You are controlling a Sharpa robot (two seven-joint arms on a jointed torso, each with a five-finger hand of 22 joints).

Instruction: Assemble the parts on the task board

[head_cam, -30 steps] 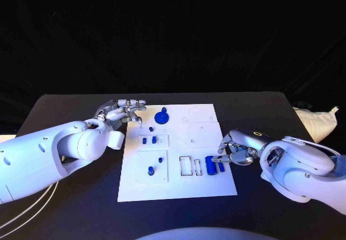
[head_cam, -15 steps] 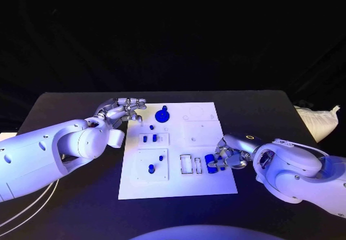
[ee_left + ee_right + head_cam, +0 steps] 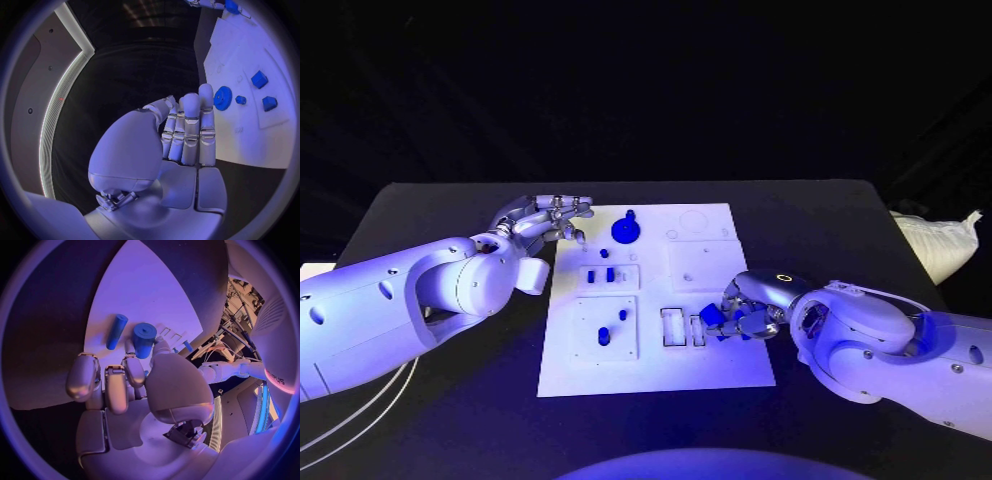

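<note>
The right hand (image 3: 750,318) pinches a blue cylinder (image 3: 144,339) just beside the board's (image 3: 711,375) narrow slots (image 3: 672,328), while the left hand (image 3: 545,218), nothing in its straight, close-set fingers, hovers well apart.

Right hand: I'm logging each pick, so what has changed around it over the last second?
The right hand moved in over the task board toward the slots and now pinches a blue cylinder, lifted from beside the other blue cylinder, which lies flat. The left hand stayed at the board's far left corner, and the gear stayed put.
</note>
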